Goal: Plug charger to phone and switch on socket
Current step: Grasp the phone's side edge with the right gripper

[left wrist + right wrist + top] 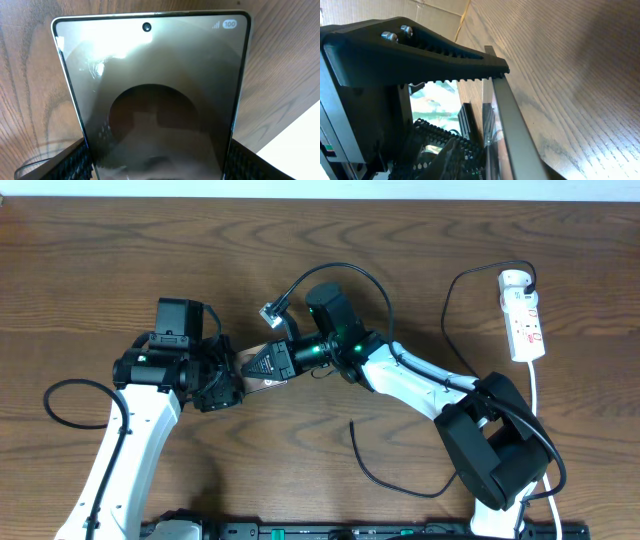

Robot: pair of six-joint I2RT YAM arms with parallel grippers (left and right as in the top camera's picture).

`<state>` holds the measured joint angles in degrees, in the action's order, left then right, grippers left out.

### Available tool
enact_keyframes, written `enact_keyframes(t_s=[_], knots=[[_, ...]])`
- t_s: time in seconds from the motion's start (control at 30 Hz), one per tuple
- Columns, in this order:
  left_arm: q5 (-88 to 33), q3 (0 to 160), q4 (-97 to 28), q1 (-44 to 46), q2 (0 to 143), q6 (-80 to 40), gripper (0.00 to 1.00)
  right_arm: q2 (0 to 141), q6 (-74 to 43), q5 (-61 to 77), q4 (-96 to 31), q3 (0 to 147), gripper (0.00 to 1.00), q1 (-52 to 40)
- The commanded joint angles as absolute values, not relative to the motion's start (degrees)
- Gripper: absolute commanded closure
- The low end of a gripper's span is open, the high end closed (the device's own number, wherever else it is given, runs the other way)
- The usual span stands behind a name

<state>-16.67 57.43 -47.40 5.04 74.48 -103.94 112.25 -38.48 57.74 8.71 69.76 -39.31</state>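
The phone (155,100) stood tilted up off the table (120,270), near the middle of it, held between the two arms. The left gripper (228,378) had it clamped across its width: the wrist view showed the lit screen rising from between the two black fingers (75,161), one against each long edge.

The right gripper (255,364) met the phone from the other side, its jaws drawn partway in. Its upper toothed finger (445,50) reached the phone's thin edge at the tip, but the other finger was mostly hidden, so I could not tell whether it gripped.

The charger (400,485) lay loose on the table under the right arm, well apart from both grippers. The socket (523,315) lay at the far right edge.
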Motion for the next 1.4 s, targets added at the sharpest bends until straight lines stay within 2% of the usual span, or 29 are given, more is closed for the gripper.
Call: enact_keyframes(t_s=[0.0, 0.3, 0.5, 0.83, 0.93, 1.0, 1.13, 1.23, 1.37], knots=[[-17.54, 59.35, -47.33, 5.23, 74.17, -104.66, 0.93, 112.86, -38.04, 57.95, 8.78, 70.59, 0.77, -39.27], [-17.54, 59.37, -47.33, 5.23, 74.17, -104.66, 0.93, 112.86, -38.04, 57.95, 8.78, 70.59, 0.81, -39.42], [-17.54, 59.37, -47.33, 5.23, 74.17, -104.64, 0.93, 112.86, -38.02, 57.95, 8.78, 70.59, 0.89, -39.44], [-17.52, 59.37, -47.33, 5.23, 74.17, -103.72, 0.93, 112.86, -38.04, 57.95, 8.80, 70.59, 0.93, -39.42], [-17.52, 59.37, -47.33, 5.23, 74.17, -103.55, 0.92, 112.86, -38.04, 57.95, 8.80, 70.59, 0.98, -39.42], [-17.54, 59.37, -47.33, 5.23, 74.17, -103.57, 0.83, 112.86, -38.04, 57.95, 8.80, 70.59, 0.99, -39.42], [-17.54, 59.35, -47.33, 5.23, 74.17, -103.55, 0.50, 112.86, -38.04, 57.98, 8.78, 70.59, 0.99, -39.42], [-17.54, 59.37, -47.33, 5.23, 74.17, -103.55, 0.34, 112.86, -38.04, 57.98, 8.78, 70.59, 0.99, -39.42], [-17.54, 59.35, -47.33, 5.23, 74.17, -103.55, 0.18, 112.86, -38.04, 57.98, 8.78, 70.59, 0.99, -39.42]])
